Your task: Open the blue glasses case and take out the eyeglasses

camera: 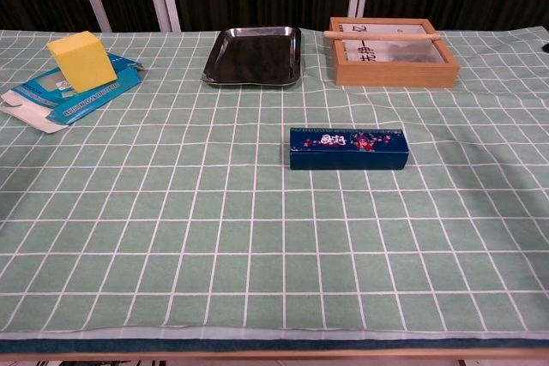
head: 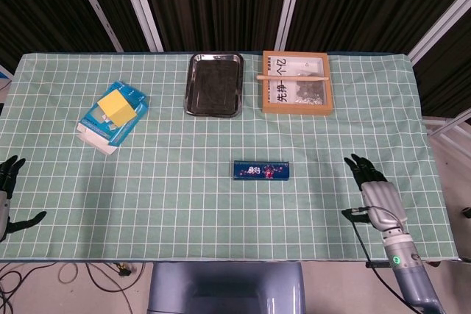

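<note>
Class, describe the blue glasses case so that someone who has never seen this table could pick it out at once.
Start at the green checked tablecloth. The metal tray and wooden box sit at its far edge; nearer the robot, alone mid-table, lies the blue glasses case. It is the only long, narrow, dark blue box, shut, with a colourful print on its lid.

The desk wears a pale green cloth ruled in a white grid. The glasses case is deep blue with a small red and white floral print along its lid. A yellow block sits on a light blue and white carton. The tray is dark, glossy metal. The wooden box is tan, lined white with black characters. The right hand has black fingers and a silver-grey back; the left hand shows black.
</note>
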